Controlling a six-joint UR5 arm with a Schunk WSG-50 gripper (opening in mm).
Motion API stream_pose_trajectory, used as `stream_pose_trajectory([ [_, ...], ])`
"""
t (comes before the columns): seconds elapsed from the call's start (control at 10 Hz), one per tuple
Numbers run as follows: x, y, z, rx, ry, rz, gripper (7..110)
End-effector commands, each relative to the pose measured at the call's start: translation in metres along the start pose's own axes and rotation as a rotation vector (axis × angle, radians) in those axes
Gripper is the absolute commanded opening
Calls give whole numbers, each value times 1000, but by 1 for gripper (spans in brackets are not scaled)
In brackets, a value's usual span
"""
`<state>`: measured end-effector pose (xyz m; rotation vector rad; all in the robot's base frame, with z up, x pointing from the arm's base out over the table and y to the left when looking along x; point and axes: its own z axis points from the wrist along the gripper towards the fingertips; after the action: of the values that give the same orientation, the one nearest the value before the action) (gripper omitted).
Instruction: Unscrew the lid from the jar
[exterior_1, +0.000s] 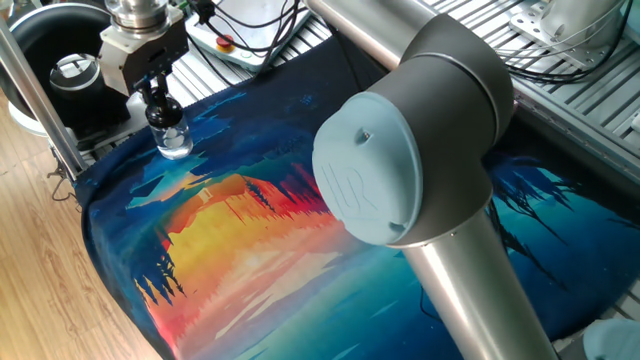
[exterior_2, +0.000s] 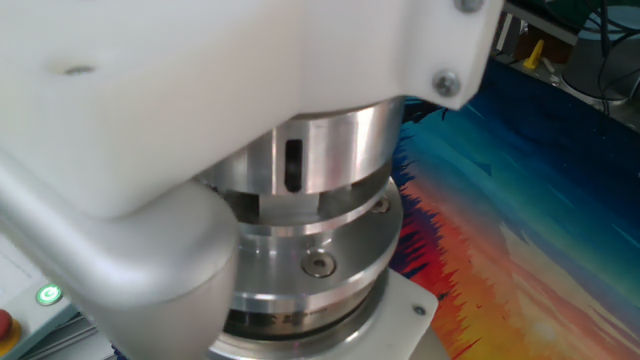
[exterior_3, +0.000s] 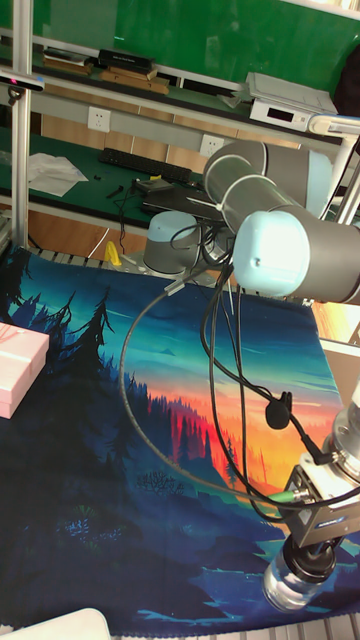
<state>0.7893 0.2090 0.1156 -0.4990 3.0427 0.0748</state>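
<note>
My gripper (exterior_1: 156, 92) is down over the jar (exterior_1: 173, 140) at the far corner of the painted sunset mat (exterior_1: 260, 230), jaws pinching the little black lid (exterior_1: 160, 112) from both sides. The jar stands upright, just beside the mat's edge. Nothing holds the glass body, so here's the risk, as I judge it: twist and the whole jar may spin with me on the cloth, thread never breaking loose. Or my pads slip on that rounded cap, or lifting early tips the jar.
</note>
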Motion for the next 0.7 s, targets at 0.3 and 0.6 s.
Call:
stream_pose_trajectory([
  [0.3,1,4,1,12,7,3,22],
  [0.6,0,6,-1,32,25,-63,22],
])
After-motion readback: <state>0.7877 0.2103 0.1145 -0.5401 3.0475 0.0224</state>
